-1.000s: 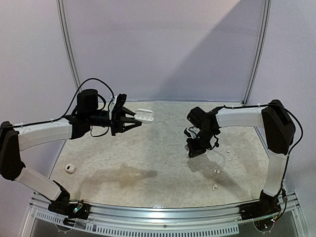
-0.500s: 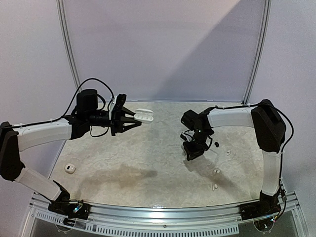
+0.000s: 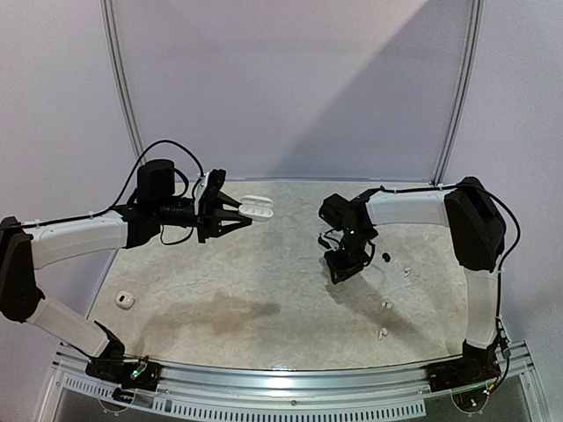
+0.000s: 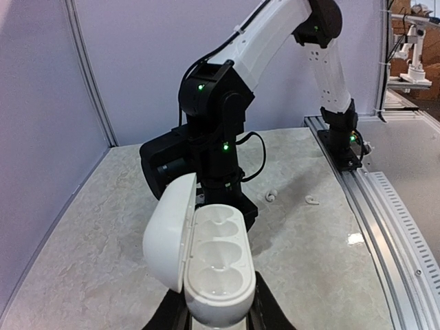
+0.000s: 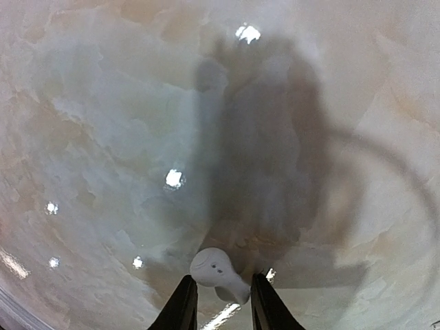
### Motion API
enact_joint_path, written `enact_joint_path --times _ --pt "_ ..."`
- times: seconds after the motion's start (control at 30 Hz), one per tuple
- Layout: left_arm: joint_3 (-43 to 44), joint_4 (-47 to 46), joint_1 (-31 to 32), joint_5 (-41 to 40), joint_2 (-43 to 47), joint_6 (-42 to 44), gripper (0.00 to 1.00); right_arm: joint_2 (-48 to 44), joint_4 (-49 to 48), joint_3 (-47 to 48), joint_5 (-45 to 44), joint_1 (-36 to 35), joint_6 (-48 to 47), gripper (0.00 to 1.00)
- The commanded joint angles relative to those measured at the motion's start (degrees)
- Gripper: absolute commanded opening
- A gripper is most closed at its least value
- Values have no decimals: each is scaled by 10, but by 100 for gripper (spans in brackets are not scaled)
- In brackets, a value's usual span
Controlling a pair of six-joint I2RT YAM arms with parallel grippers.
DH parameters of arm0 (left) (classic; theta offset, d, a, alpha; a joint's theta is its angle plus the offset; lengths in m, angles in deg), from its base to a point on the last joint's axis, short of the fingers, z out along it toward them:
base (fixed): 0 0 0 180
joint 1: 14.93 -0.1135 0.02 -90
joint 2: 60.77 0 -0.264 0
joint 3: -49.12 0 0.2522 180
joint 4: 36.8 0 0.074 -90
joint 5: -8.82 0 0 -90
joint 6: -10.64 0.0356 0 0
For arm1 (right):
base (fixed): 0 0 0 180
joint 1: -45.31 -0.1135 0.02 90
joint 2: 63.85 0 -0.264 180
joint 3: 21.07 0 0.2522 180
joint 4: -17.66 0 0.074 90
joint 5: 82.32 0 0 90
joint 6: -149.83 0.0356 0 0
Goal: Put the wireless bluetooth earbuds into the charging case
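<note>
Pale marbled tabletop (image 3: 264,299), lilac panels (image 3: 290,88) behind. At 11 o'clock from the table's middle, clamped tight in the left gripper (image 3: 242,214): the charging case (image 3: 258,207), lifted clear of the surface. In the left wrist view, lid (image 4: 168,230) hinged open toward 9 o'clock, wells facing up and bare as far as shown. No shift there over the last second.

At 3 o'clock, real movement. Swung inward toward 9 o'clock since a second ago, elbow folded closer: the right gripper (image 3: 338,272), now nearer the case yet well apart from it. Between its fingers (image 5: 184,302), seen from the right wrist camera: one white earbud (image 5: 214,270), head toward 11 o'clock, stem slanting down toward 5 o'clock. Fingers parted around it; impossible to tell whether pinched firmly or merely sitting between them.

Lying at 4 o'clock: loose white earbuds (image 3: 385,305), three of them, plus a black earbud (image 3: 385,258) just beyond. At 8 o'clock near the table edge, a second small case (image 3: 123,301).

Reads as the pick-up, bud still to be carried to the held case. Not yet done: closing the gap, lining the stem over a well, lowering in. Worth watching the hold on so tiny a piece, easily dropped short if loose.
</note>
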Motion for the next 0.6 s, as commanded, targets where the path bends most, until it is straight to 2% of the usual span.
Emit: enact_joint_path --times 0.0,0.23,0.57 --pt "-6 9 -4 -4 8 10 0 12 6 23 -20 -2 -25 27" --pt "-3 17 -4 -6 7 16 0 17 6 35 -2 -3 -40 29" --pt "1 27 -4 -9 5 23 0 15 20 28 -2 -3 -44 14"
